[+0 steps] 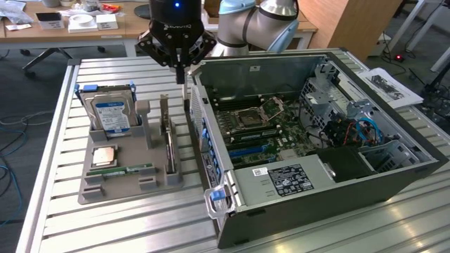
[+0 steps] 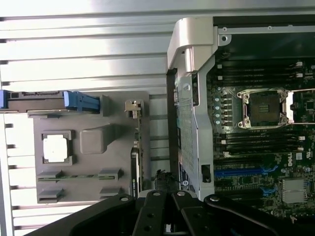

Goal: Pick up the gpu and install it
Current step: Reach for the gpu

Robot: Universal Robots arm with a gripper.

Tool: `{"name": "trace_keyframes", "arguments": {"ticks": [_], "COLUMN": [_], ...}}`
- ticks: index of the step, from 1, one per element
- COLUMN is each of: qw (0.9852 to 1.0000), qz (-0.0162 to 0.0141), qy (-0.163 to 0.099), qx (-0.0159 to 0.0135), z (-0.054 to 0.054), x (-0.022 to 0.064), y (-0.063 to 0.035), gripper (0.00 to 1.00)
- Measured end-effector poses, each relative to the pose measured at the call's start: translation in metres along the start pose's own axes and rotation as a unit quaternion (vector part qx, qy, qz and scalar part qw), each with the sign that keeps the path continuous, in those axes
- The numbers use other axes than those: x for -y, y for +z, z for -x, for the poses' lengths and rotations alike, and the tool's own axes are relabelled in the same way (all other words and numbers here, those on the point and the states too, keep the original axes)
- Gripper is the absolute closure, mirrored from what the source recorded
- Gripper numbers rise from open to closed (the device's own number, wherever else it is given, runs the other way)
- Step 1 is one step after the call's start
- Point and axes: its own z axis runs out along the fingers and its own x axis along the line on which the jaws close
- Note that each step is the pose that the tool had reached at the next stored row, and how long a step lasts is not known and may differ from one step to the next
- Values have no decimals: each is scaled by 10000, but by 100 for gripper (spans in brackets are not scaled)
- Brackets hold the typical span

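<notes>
**benchrat:** how far along is this one? looks barely started to me

**slotjockey:** yeah, nothing's done as far as I can see; the gpu [image 1: 169, 141] stands on its long edge in a slot of the grey tray [image 1: 95, 192], left of centre in the exterior view, on the tray's side nearest the PC case [image 1: 351, 203]; it's not lifted, and I can't see a card in any of the expansion slots on the motherboard [image 1: 260, 132]; so I'd say both the pick and the install are left to do

**benchrat:** and the tool?

**slotjockey:** the tool [image 1: 181, 76] hangs at upper centre of the frame, over the far end of the gpu and the gap between tray and case; its fingers are pinched right together with nothing between them; whether the tips touch the card's end bracket I can't tell, looks just above it to me

**benchrat:** what else is in that tray?

**slotjockey:** a hard drive [image 1: 111, 113] with a blue label, upright at the tray's upper-left end; a square processor chip [image 1: 105, 156] flat in a pocket below it; a green memory stick [image 1: 130, 170] lying just under that; the tray itself sits on the slatted metal surface [image 1: 105, 226]

**benchrat:** and the case?

**slotjockey:** on its side with the panel off, taking up the right half of the frame; inside there's the motherboard with a CPU socket [image 1: 253, 113] that looks bare, a labelled power supply [image 1: 285, 180] at lower centre, and cables plus a drive cage toward the right
</notes>
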Motion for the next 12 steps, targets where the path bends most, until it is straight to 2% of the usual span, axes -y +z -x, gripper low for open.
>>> {"name": "trace_keyframes", "arguments": {"ticks": [12], "qw": [10000], "qz": [1], "qy": [-2], "qx": [0], "z": [-92], "x": [7], "y": [1], "gripper": [89]}}
